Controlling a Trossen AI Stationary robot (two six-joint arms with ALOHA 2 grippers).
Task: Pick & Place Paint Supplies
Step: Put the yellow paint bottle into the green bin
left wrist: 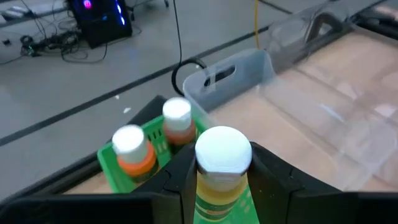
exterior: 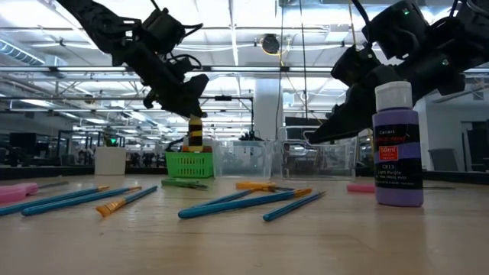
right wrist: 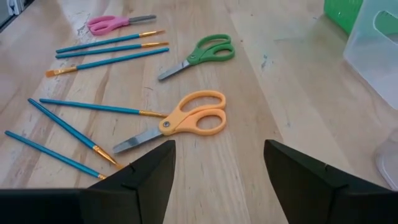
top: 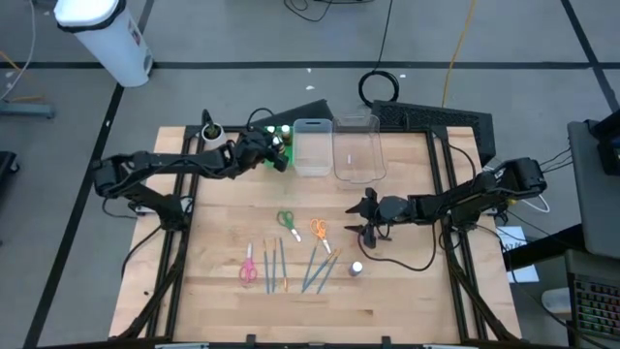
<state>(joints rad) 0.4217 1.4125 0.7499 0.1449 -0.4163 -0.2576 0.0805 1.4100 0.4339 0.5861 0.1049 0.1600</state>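
From table height you see a purple paint bottle [exterior: 397,145] standing upright on the table [exterior: 252,244], blue brushes [exterior: 244,202] lying across it, and the left tool [exterior: 191,107] holding a yellow bottle [exterior: 195,131] over the green tray [exterior: 189,164].

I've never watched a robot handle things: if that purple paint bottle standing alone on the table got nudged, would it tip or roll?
The purple paint bottle with the white cap looks taller than it is wide, so a push near the cap would probably tip it. Its body appears round, so once down it might roll across the flat wooden table. The plastic looks smooth, perhaps slippery to grip.
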